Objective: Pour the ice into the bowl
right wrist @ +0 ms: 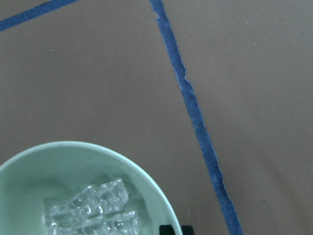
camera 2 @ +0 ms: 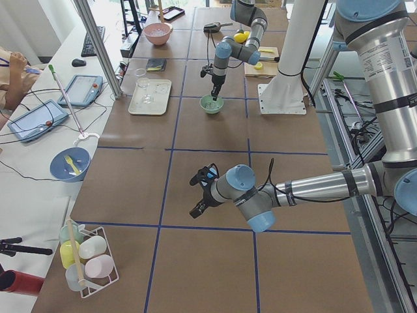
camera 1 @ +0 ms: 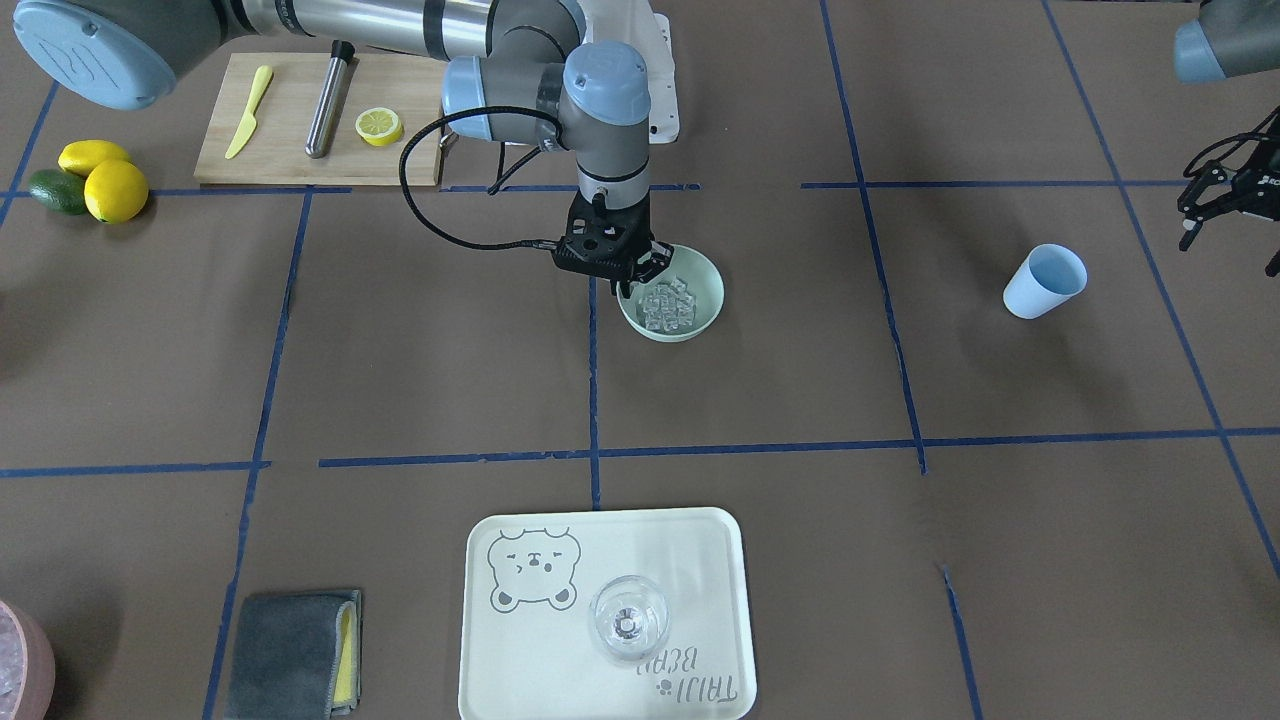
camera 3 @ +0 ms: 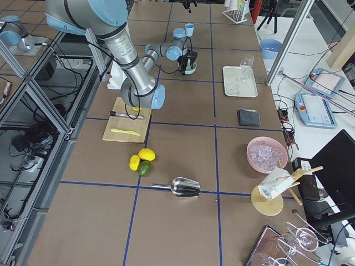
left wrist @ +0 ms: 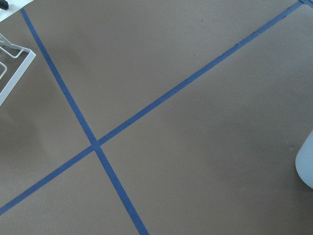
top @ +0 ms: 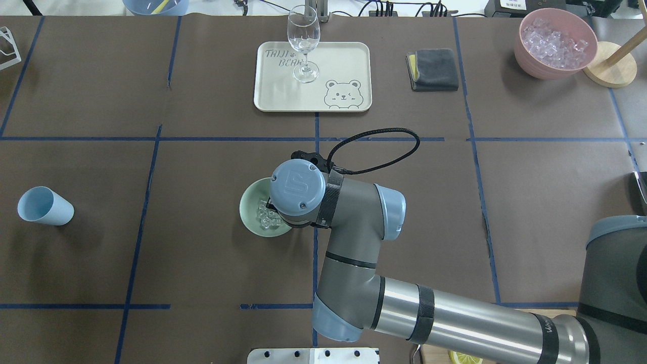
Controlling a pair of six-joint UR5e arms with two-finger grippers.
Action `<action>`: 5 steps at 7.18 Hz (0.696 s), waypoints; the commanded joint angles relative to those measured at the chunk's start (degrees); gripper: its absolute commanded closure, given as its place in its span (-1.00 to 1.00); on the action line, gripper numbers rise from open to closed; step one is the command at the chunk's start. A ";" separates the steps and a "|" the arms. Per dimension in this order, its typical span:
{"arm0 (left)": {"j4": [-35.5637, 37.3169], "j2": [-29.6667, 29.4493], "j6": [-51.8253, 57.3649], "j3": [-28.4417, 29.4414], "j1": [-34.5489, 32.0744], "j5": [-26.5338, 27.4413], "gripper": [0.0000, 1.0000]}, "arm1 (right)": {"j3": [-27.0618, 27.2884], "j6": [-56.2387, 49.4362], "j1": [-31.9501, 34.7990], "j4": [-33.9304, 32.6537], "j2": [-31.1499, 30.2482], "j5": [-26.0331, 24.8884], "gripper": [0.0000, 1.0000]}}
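The pale mint-green bowl [camera 1: 705, 300] stands near the table's middle with a heap of clear ice [camera 1: 668, 300] in it. It also shows in the overhead view [top: 247, 212] and the right wrist view [right wrist: 58, 144], with ice [right wrist: 93, 205] inside. My right gripper [camera 1: 632, 285] points down at the bowl's rim and looks shut on it; a dark fingertip [right wrist: 175, 229] sits against the rim. My left gripper [camera 1: 1230, 250] is open and empty, off to the side. A blue cup [camera 1: 1045, 282] stands upright near it.
A cream tray [camera 1: 560, 650] holds a clear wine glass [camera 1: 628, 620]. A grey cloth [camera 1: 290, 650] lies beside it. A cutting board [camera 1: 290, 150] with a knife, a metal rod and a lemon slice is near the robot. A pink bowl [top: 525, 50] holds more ice.
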 commanded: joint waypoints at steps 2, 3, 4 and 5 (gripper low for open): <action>-0.17 0.22 0.00 -0.20 -0.03 -0.21 -1.00 | 4.19 0.66 2.23 0.79 -0.48 3.00 1.00; -0.34 0.04 -0.09 -0.11 -0.12 -0.30 -1.00 | 9.00 0.67 3.46 0.70 -3.79 3.63 1.00; -0.43 0.04 -0.44 0.06 -0.29 -0.30 -1.00 | 16.79 0.49 4.87 0.96 -10.87 3.72 1.00; 0.09 -0.31 -0.79 -0.11 -0.30 -0.65 -1.00 | 22.79 -0.03 6.36 2.01 -17.30 3.90 1.00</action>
